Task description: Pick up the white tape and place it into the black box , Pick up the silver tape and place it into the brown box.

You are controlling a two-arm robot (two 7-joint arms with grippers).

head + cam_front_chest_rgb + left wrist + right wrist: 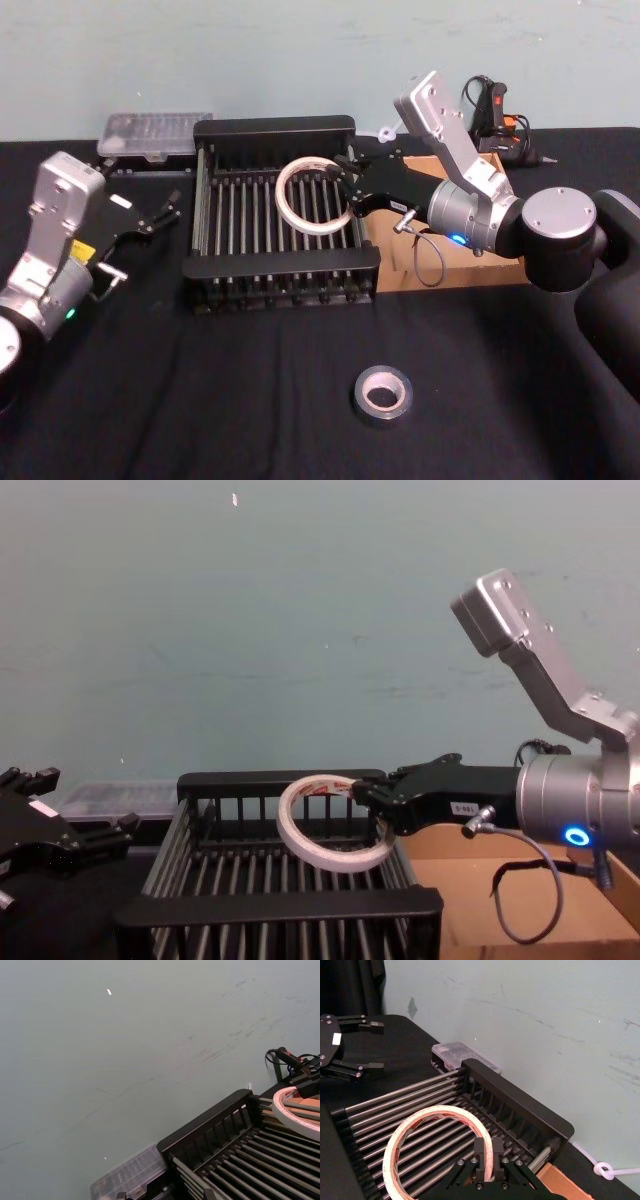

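Our right gripper [347,195] is clenched on the white tape [312,196], held tilted directly over the black box [281,131]; left gripper [160,214] idles released beside it.

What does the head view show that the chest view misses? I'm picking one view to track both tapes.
Head view alone: the silver tape lying on the table in front of the black box. Chest view alone: the white tape seen side-on, tilted above the crate floor. Both: the right gripper shut on the white tape, the left gripper open beside the crate, the brown box.
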